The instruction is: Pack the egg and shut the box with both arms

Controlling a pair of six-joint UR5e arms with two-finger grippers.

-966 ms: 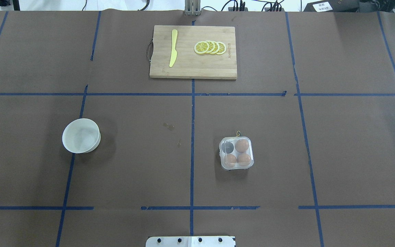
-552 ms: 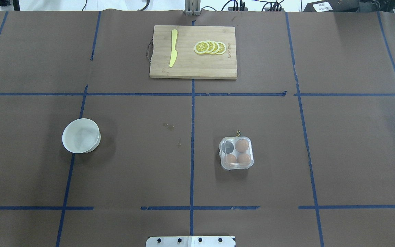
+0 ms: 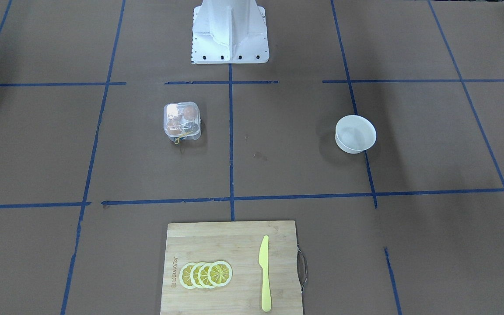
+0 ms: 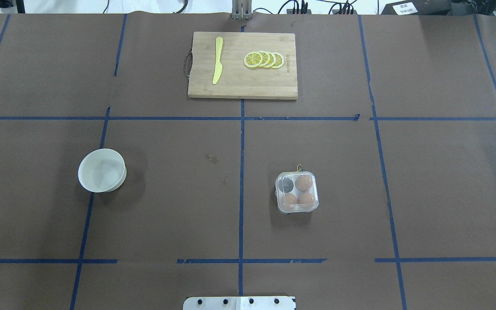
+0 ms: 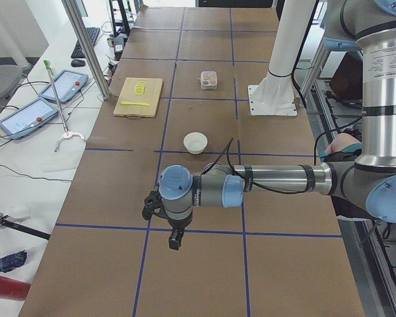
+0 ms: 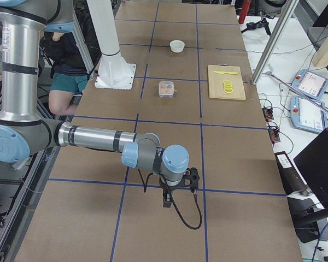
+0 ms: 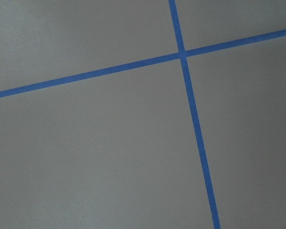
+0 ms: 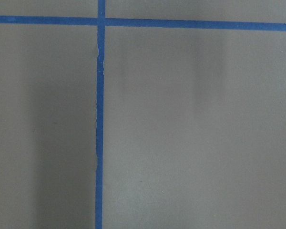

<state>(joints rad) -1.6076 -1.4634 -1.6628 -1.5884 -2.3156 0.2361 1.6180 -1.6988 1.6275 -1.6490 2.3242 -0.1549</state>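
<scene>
Overhead exterior view: the box (image 4: pixel 297 192) stands on the table (image 4: pixel 166 215) at about 4 o'clock from the middle, well apart from everything else. Three eggs (image 4: pixel 303 182) sit in it. The cell at its 10 o'clock corner looks dark, and I cannot tell what is inside. The clear lid seems to lie over the tray, but whether it is latched I cannot tell. A yellow string (image 3: pixel 182 136) hangs at the side far from the robot.

The box is, I judge, light, thin and a little springy, and its smooth plastic can slip. The eggs are fragile, so squeezing hard is risky. It is better to hold the tray by two opposite walls with one gripper and to press the lid near its free edge with the other.

The left gripper (image 5: pixel 174 236) and the right gripper (image 6: pixel 167 197) hang over bare table at the two ends, far from the box. They show only in the side views, and the fingers of both are wide apart.

The surface is flat brown paper with blue tape lines (image 4: pixel 241 142). A white bowl (image 4: pixel 99 172), empty, is at 9 o'clock. A cutting board (image 4: pixel 239 86) with a yellow knife (image 4: pixel 218 60) and lemon slices (image 4: pixel 264 59) is at 12 o'clock. There are desks with pendants beside the table.
</scene>
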